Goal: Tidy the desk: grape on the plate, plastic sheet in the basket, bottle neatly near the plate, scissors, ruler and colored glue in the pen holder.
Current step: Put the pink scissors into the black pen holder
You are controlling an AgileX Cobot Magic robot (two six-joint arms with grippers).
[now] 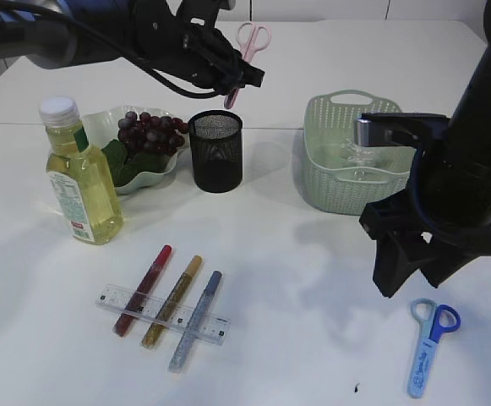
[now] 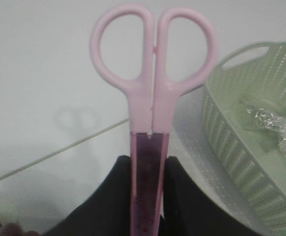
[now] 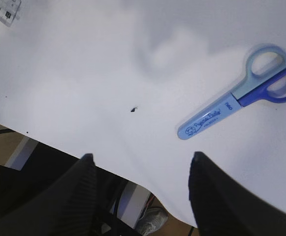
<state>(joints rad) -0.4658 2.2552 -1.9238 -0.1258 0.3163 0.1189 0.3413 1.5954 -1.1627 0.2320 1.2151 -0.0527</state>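
Note:
Pink scissors point(image 1: 252, 42) hang handles-up above the black mesh pen holder point(image 1: 216, 150), with my left gripper point(image 1: 235, 85) shut on their sheathed blades. The left wrist view shows the pink scissors point(image 2: 152, 73) clamped between the black fingers point(image 2: 108, 206) of that gripper point(image 2: 147, 196). Grapes point(image 1: 148, 131) lie on the plate point(image 1: 156, 178), and the oil bottle point(image 1: 80, 182) stands upright just left of it. The plastic sheet point(image 1: 355, 156) sits in the green basket point(image 1: 321, 182). A clear ruler point(image 1: 218, 329) lies across three glitter glue tubes point(image 1: 171, 300). My right gripper point(image 1: 414, 283) hovers open, empty, above blue scissors point(image 1: 431, 347).
In the right wrist view the blue scissors point(image 3: 241, 101) lie beyond my right gripper point(image 3: 143, 162), close to the table's front edge point(image 3: 133, 179). A small dark speck point(image 3: 133, 109) marks the white tabletop. The basket point(image 2: 251, 147) stands right of the pen holder.

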